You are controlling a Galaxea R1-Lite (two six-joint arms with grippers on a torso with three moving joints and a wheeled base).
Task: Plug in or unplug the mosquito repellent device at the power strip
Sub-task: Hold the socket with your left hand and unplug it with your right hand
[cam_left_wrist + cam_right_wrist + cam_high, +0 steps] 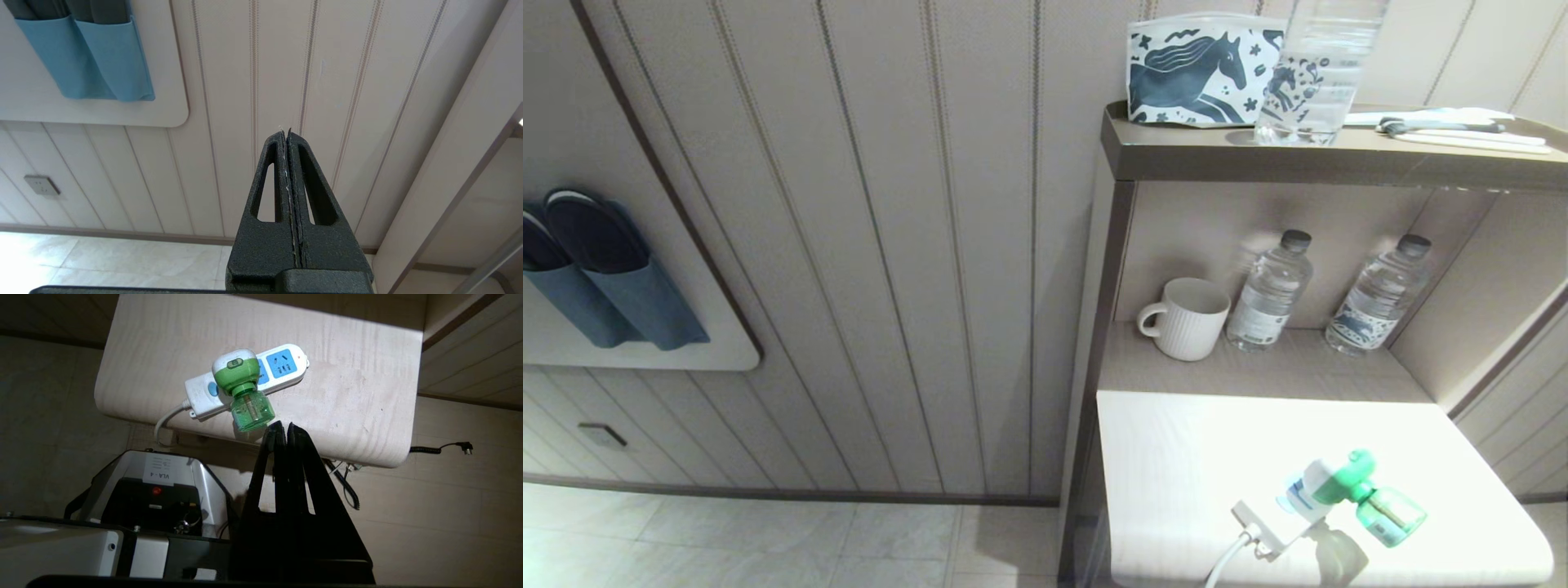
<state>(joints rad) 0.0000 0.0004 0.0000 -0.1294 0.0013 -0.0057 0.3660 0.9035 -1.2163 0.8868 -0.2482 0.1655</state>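
Device is plugged in as I read it: the mosquito repellent device point(241, 390) sits on the middle of the power strip point(282, 367), head on the socket panel, green bottle hanging out past the strip toward me. So either plugging is done, or unplugging hasn't started; I can't tell which run this is.

Left to right. My left claw point(288, 132) is parked off to the side facing the panelled wall point(253, 81), jaws pressed together, holding nothing. Slippers in their blue wall pockets point(605, 278) and bare floor tiles point(768, 539) are over there, well away from the work.

Next, the counter point(1176, 457): the strip lies at the near edge, about midway along it, its cord point(1229, 559) dropping over the front edge. The bottle end overhangs or nearly overhangs that edge, so a clumsy pull could, I judge, drag the whole strip off.

My right claw point(286, 426) is below and in front of the counter edge, just short of the green bottle, closed tight with nothing in it. It would need to open before any grab.

Room: counter top behind the strip is free up to the shelf with the mug point(1188, 318) and water bottles point(1270, 290). Approach from the front is open; a coiled black cable point(347, 486) hangs under the counter near my right claw.
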